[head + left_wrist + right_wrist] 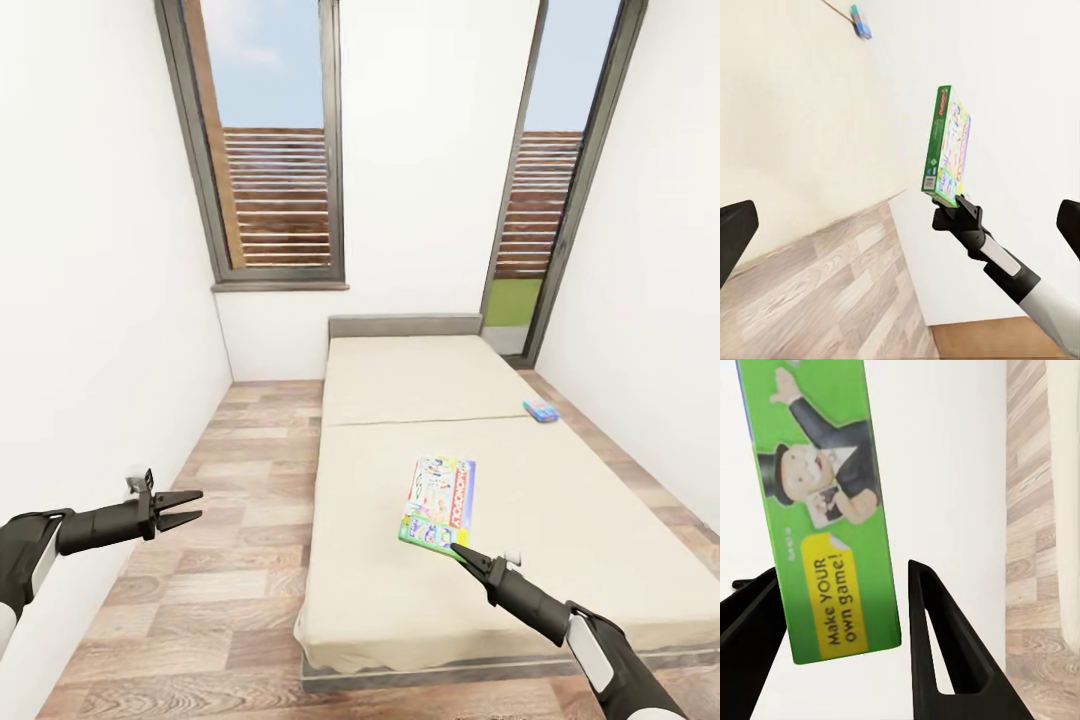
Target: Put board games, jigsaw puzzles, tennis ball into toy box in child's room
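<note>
Gripping Monopoly box [438,504] above bed [560,560], right gripper [455,548]

Monopoly box [439,505]: green-edged, printed lid, lifted off the bed [420,380] and gripped at its near corner, tilted; green edge reads "Make YOUR own game!". Small blue box [540,410]: flat near the bed's right edge. Bed: beige cover, grey headboard, below two tall windows.

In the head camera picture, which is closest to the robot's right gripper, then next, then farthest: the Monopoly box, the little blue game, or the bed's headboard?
1. Monopoly box: right at the right gripper, mid-bed.
2. Little blue game: farther up, by the bed's right edge.
3. Headboard: farthest, at the bed's far end under the windows.
</note>
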Controlling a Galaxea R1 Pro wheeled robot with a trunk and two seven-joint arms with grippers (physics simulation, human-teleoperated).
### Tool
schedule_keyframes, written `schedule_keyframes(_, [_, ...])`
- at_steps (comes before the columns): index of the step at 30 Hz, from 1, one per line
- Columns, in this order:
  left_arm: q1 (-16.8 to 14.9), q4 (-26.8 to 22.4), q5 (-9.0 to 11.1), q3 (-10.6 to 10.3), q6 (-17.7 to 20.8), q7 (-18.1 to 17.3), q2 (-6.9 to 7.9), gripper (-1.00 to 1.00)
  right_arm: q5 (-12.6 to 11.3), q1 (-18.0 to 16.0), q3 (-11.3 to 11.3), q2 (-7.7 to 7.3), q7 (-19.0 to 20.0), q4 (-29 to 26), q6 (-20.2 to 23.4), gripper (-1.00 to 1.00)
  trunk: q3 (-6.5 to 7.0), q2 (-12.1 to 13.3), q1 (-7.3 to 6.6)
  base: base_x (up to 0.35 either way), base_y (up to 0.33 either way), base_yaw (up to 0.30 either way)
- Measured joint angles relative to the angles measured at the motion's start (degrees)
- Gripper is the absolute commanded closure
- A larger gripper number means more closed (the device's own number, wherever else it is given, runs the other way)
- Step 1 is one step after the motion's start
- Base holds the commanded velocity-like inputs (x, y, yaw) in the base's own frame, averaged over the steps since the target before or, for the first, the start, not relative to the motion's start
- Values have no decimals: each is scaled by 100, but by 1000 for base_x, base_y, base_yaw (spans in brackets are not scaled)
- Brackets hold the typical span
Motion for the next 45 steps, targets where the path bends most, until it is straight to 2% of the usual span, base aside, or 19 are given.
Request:
schedule_keyframes(26, [-2, -1, -5, 8, -5, 0, 1, -100, 4, 11, -10, -20, 44, 12, -8, 100, 591, 1044, -571, -35, 0, -253])
schedule_keyframes(28, [-2, 0, -5, 4, -5, 0, 1, -100, 3, 14, -63, -20, 44, 19, -8, 100, 636, 1124, -615, 0, 0, -253])
schedule_keyframes(32, [-2, 1, -6, 6, -4, 0, 6, -100, -1, 50, -375, -28, 50, 29, -2, 100, 727, 1285, -703, 0, 0, -253])
schedule_keyframes(34, [-2, 0, -6, 7, -4, 0, 6, -100, 1, 59, -461, -28, 51, 37, -1, 100, 772, 1365, -747, 0, 0, -253])
schedule_keyframes(45, [-1, -1, -6, 10, -12, 0, 1, -100, 3, 80, -559, -37, 59, 51, 7, 100, 1023, 1806, -989, 0, 0, -253])
